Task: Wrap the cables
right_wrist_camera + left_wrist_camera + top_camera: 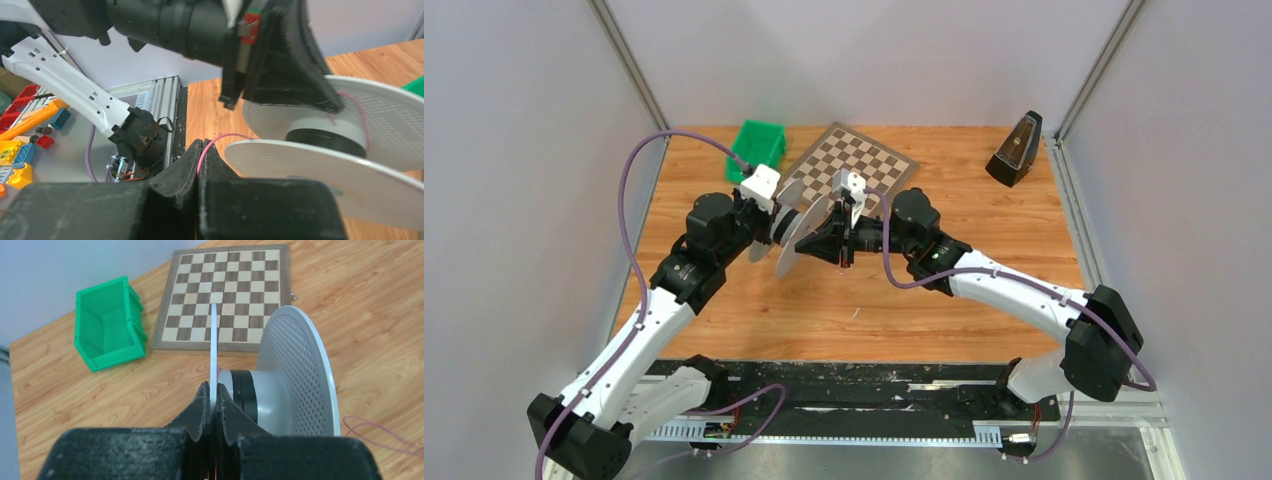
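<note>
A grey spool [792, 238] with two perforated flanges and a hub with a black band hangs above the table's middle. My left gripper [213, 392] is shut on the rim of the thin near flange [213, 340]; the far flange [300, 370] and the hub [260, 400] lie to its right. My right gripper [201, 150] is shut on a thin pink cable [220, 137] that runs up to the spool [350, 170], just right of my fingers. More of the pink cable [370, 432] hangs in the air. In the top view my right gripper [844, 255] is beside the spool.
A green bin [759, 145] and a chessboard [854, 160] lie at the back of the table. A black metronome [1016, 150] stands at the back right. Coloured toy bricks [20, 125] lie off the table by the arm bases.
</note>
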